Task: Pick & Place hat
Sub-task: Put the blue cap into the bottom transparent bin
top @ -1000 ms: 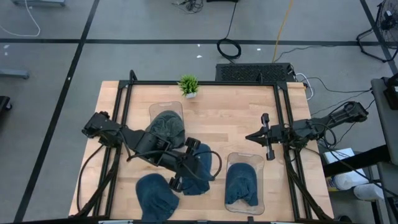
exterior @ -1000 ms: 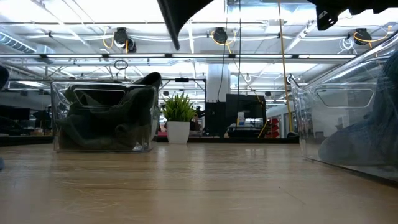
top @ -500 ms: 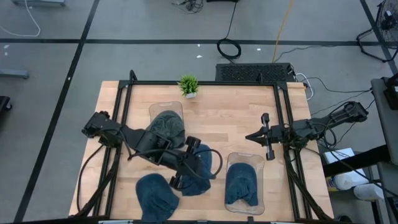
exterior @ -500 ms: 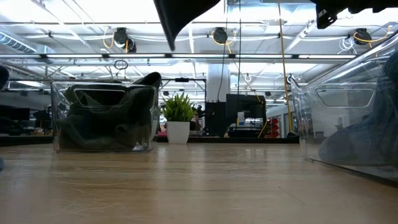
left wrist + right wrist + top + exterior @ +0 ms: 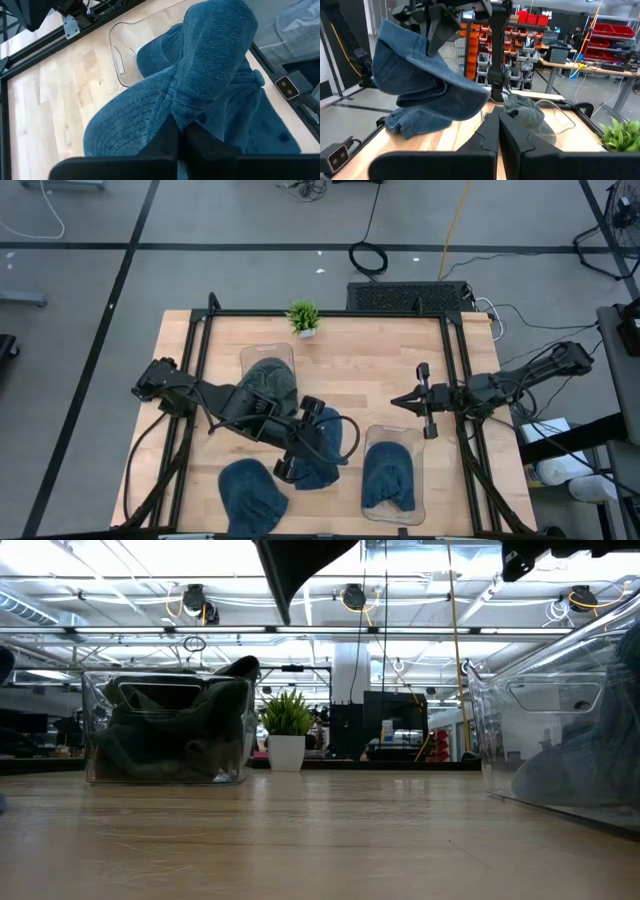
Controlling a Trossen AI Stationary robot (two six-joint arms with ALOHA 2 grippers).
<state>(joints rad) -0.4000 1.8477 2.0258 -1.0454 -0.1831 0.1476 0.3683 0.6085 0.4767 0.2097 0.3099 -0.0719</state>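
Mid-carry: the left gripper holds a blue denim hat clamped aloft, needing placement next in a clear bin; the right gripper, fingers together, waits

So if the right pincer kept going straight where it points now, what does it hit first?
Probably the blue hat hanging from the left pincer. The right pincer, shut and empty, points that way across bare table; relative heights are unclear.

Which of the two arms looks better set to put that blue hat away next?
Probably the left: its gripper is shut on the blue hat, lifted beside the clear box. The right gripper hangs empty and shut.
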